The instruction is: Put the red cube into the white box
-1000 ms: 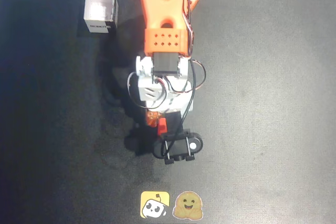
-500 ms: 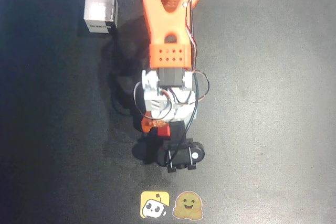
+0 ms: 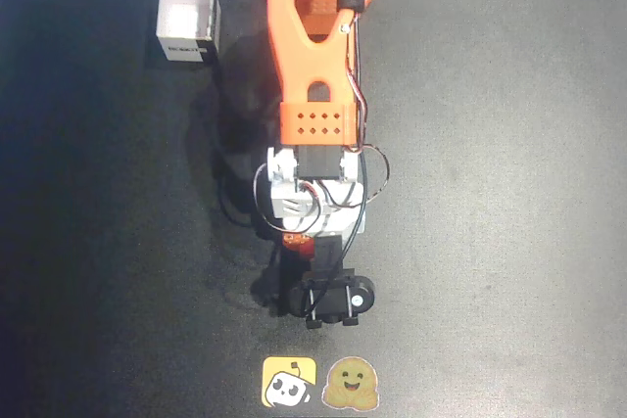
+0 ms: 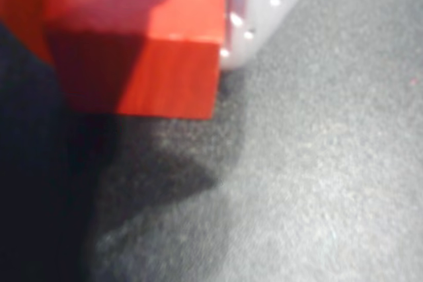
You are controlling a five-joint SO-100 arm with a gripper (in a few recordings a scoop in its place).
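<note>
The red cube [image 3: 310, 249] shows as a small red patch under the arm's white wrist housing, low in the middle of the overhead view. In the wrist view the red cube [image 4: 139, 64] is large at the upper left. It sits on the dark mat between the orange finger [image 4: 16, 11] and the white finger [image 4: 264, 4], both tight against it. My gripper [image 3: 305, 245] [image 4: 132, 31] is shut on the cube. The white box [image 3: 187, 19] stands open-topped at the far upper left, a dark label on its near side, well away from the gripper.
A black mat [image 3: 490, 193] covers the table. Two stickers, a yellow one [image 3: 289, 382] and a tan one [image 3: 351, 383], lie near the bottom edge just below the arm. The orange arm [image 3: 312, 66] reaches down from the top middle.
The arm has stretched downward in the overhead view, bringing the gripper over the cube. The orange finger that stuck out to the left has drawn in against the cube.
</note>
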